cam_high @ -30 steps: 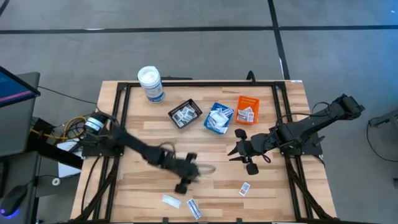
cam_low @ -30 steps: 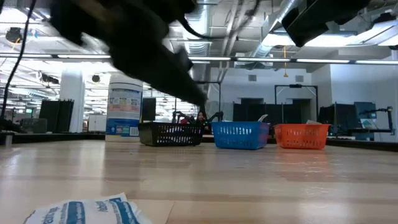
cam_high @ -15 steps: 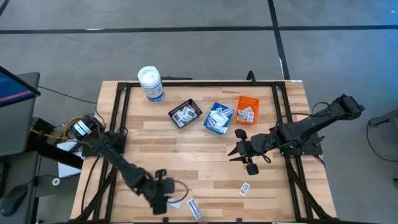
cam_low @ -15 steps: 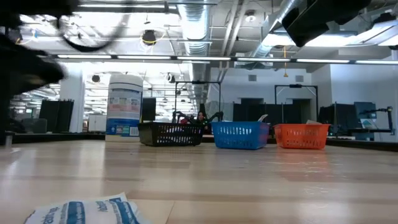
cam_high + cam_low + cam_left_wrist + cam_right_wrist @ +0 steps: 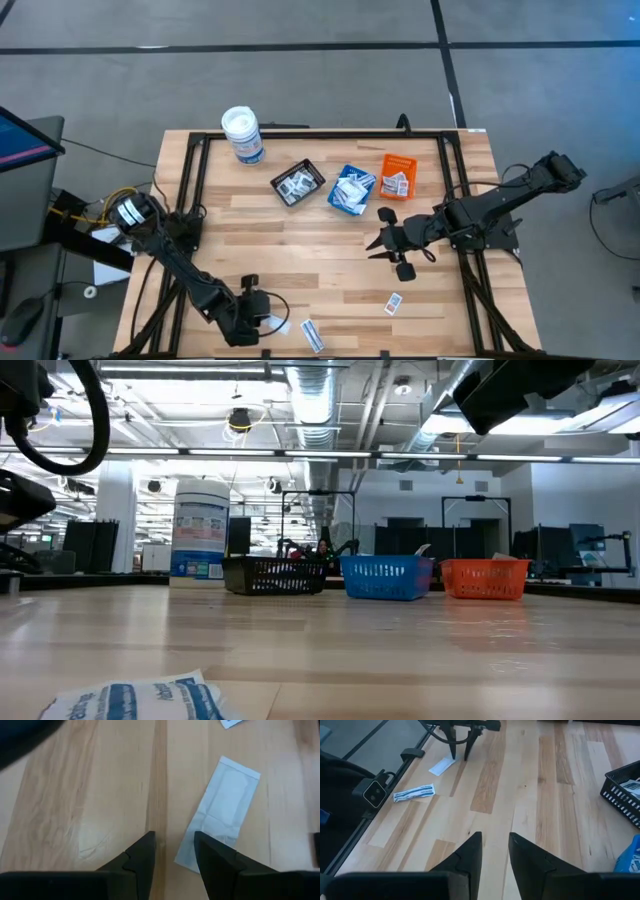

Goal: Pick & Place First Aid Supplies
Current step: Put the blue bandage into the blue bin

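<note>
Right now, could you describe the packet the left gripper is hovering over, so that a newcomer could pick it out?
Find the table's near edge, far from the three trays. There the left gripper stands open over a plain white packet. Its neighbour, the blue-printed packet, lies just beside it; this one shows no print.

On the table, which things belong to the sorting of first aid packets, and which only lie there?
For the job:
- plain white packet under the open left gripper
- blue-striped packet
- packet near the right gripper
- black tray, blue tray, orange tray, each holding packets

Not part of it:
- white canister
</note>
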Action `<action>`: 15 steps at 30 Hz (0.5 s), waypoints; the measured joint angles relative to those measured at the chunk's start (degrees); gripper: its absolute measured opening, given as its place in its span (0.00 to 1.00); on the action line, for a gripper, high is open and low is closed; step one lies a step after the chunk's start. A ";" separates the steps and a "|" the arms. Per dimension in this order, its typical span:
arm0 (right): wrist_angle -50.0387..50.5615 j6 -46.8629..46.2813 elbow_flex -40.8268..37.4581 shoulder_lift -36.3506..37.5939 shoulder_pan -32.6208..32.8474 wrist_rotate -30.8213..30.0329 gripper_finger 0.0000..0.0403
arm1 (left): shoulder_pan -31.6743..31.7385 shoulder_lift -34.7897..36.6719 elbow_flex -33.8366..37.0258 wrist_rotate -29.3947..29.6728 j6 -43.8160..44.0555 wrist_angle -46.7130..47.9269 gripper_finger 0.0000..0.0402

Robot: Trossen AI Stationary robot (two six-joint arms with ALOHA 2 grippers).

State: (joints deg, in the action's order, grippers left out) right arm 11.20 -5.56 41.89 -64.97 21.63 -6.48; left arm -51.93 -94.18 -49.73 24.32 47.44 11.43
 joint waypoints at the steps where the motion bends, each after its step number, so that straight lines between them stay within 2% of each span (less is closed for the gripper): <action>1: -0.02 0.00 0.00 0.00 -0.04 0.00 0.23 | -0.09 -0.04 0.56 -0.07 -0.01 -0.80 0.34; 5: -0.14 0.00 0.00 0.00 0.00 0.00 0.23 | -1.00 0.29 2.08 -0.22 0.79 -1.87 0.32; 8: -0.19 0.00 0.00 0.02 -0.04 0.00 0.23 | -1.20 0.27 3.06 0.37 0.97 -1.93 0.27; 12: -0.70 0.00 0.00 0.02 0.00 -0.02 0.23 | -0.27 0.47 4.81 0.52 1.40 -2.76 0.13; 15: -1.14 0.04 0.00 0.02 -0.03 -0.03 0.23 | 0.47 0.32 5.57 5.56 1.39 -3.01 0.02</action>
State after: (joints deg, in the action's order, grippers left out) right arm 10.06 -5.52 41.89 -64.95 21.59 -6.51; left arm -51.46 -93.86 -44.16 29.89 48.83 8.42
